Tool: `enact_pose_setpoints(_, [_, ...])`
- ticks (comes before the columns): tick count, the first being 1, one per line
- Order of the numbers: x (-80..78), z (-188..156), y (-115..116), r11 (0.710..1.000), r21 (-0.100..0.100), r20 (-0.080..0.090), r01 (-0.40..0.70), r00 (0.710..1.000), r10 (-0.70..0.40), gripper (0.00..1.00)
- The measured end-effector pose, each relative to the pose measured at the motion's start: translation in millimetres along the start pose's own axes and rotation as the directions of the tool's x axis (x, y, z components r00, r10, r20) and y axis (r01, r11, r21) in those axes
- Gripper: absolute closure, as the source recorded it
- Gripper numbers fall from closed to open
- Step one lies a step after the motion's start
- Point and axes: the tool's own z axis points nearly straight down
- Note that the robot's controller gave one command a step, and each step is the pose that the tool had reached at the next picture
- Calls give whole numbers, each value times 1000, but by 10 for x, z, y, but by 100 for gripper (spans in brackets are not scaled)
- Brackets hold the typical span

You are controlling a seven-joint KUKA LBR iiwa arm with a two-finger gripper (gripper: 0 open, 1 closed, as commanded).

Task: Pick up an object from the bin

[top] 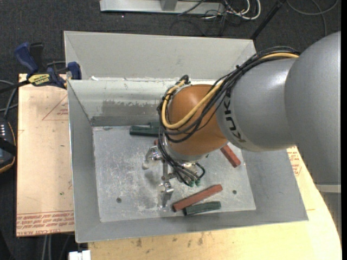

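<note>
My gripper (158, 175) hangs under the wrist near the middle of the bin floor, open, with one metal finger (152, 157) toward the back and the other (165, 193) toward the front. Nothing lies between them. Just right of the front finger, a red-brown bar (198, 197) lies slanted on the floor. A dark green bar (204, 207) lies alongside it, nearer the front wall. Both are apart from the fingers.
Another dark green bar (145, 129) lies at the back of the floor by the sloping wall. A second red-brown bar (231, 156) lies at the right, partly under the arm. The left half of the floor is bare, scuffed metal.
</note>
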Motion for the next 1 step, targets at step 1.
enact_pose_setpoints(1, [67,163,-506,998,-3,-5,57,998,-57,0])
